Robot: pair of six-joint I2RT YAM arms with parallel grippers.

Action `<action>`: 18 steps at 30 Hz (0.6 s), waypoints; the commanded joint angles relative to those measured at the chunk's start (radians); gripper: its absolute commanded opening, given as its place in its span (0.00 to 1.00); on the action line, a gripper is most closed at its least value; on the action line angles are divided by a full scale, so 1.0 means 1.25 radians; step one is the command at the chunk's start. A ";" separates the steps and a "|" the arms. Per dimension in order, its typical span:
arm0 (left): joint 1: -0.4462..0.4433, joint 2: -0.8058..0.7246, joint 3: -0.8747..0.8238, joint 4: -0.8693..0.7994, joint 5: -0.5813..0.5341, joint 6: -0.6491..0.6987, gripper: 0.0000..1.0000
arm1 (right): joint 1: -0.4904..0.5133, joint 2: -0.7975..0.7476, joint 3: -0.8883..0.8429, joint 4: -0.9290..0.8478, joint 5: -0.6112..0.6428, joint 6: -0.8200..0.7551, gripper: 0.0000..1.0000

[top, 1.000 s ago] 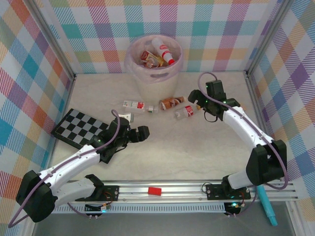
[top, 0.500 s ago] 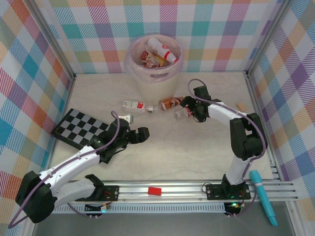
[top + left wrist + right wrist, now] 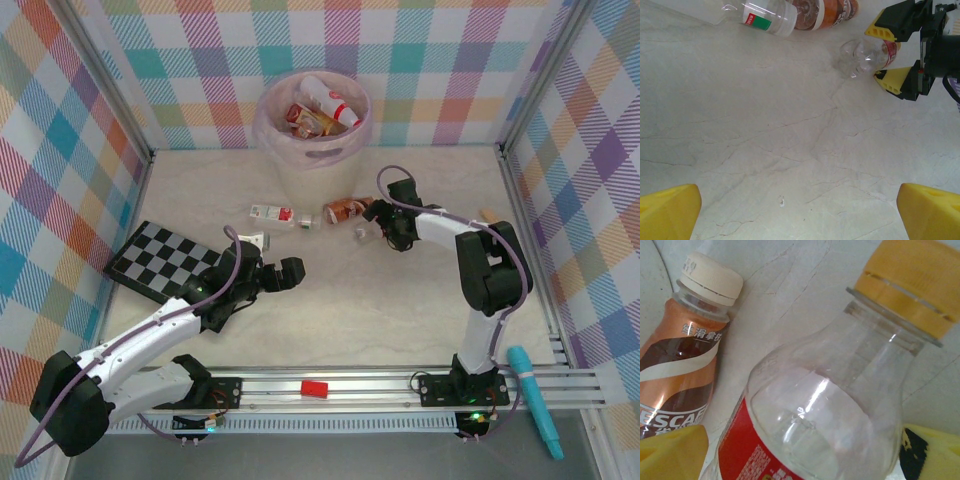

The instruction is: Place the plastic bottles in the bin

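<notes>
The bin (image 3: 312, 150) stands at the back with several plastic bottles (image 3: 322, 108) inside. Three bottles lie in front of it: a white-and-red-labelled one (image 3: 275, 213) (image 3: 765, 20), a brown-labelled one (image 3: 347, 209) (image 3: 825, 12) (image 3: 680, 355), and a clear red-labelled one with a yellow cap (image 3: 371, 229) (image 3: 862, 54) (image 3: 825, 405). My right gripper (image 3: 378, 228) (image 3: 888, 52) (image 3: 805, 455) is open, a yellow finger close on each side of the clear bottle. My left gripper (image 3: 290, 272) (image 3: 800, 215) is open over bare table, well short of the bottles.
A checkered board (image 3: 165, 260) lies at the left, partly under my left arm, with a small white object (image 3: 255, 240) beside it. A teal tool (image 3: 535, 400) lies at the front right, off the table. Checked walls close in the table.
My right arm has swung in and down to the clear red-labelled bottle and now straddles it. My left gripper has opened wider. A bottle settled in the bin.
</notes>
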 commanded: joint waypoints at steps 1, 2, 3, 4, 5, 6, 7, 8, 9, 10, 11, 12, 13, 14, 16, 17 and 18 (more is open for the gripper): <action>-0.008 -0.016 -0.009 -0.003 -0.010 -0.002 1.00 | 0.004 -0.003 -0.010 0.018 0.005 0.010 0.91; -0.008 -0.017 -0.009 -0.004 -0.010 -0.002 1.00 | 0.005 -0.005 -0.014 0.020 0.005 0.010 0.88; -0.008 -0.018 -0.009 -0.005 -0.011 -0.002 1.00 | 0.004 -0.009 -0.015 0.021 0.007 0.009 0.87; -0.008 -0.019 -0.009 -0.005 -0.011 -0.002 1.00 | 0.005 -0.012 -0.019 0.022 0.008 0.009 0.85; -0.008 -0.019 -0.009 -0.006 -0.011 -0.002 1.00 | 0.005 -0.017 -0.020 0.021 0.009 0.005 0.82; -0.008 -0.020 -0.010 -0.007 -0.011 -0.001 1.00 | 0.005 -0.020 -0.020 0.016 0.010 0.001 0.80; -0.008 -0.021 -0.010 -0.008 -0.011 -0.001 1.00 | 0.005 -0.024 -0.019 0.011 0.011 -0.004 0.78; -0.008 -0.021 -0.010 -0.008 -0.012 -0.002 1.00 | 0.004 -0.030 -0.021 0.007 0.014 -0.006 0.77; -0.007 -0.021 -0.010 -0.008 -0.012 -0.001 1.00 | 0.004 -0.036 -0.023 0.006 0.016 -0.009 0.75; -0.008 -0.020 -0.010 -0.008 -0.013 -0.001 1.00 | 0.004 -0.044 -0.028 0.006 0.019 -0.008 0.73; -0.008 -0.019 -0.008 -0.008 -0.011 0.000 1.00 | 0.005 -0.052 -0.033 0.006 0.023 -0.010 0.72; -0.008 -0.019 -0.007 -0.007 -0.011 0.001 1.00 | 0.005 -0.060 -0.037 0.004 0.025 -0.011 0.72; -0.007 -0.018 -0.006 -0.007 -0.011 0.002 1.00 | 0.003 -0.068 -0.039 0.001 0.028 -0.013 0.71; -0.007 -0.016 -0.004 -0.007 -0.011 0.004 1.00 | 0.003 -0.078 -0.041 -0.003 0.030 -0.016 0.70; -0.007 -0.011 0.000 -0.009 -0.011 0.007 1.00 | 0.002 -0.100 -0.044 -0.014 0.035 -0.023 0.69; -0.008 -0.007 0.005 -0.012 -0.010 0.010 1.00 | 0.001 -0.116 -0.048 -0.018 0.040 -0.029 0.68; -0.008 -0.003 0.008 -0.014 -0.010 0.012 1.00 | 0.002 -0.131 -0.051 -0.023 0.043 -0.035 0.67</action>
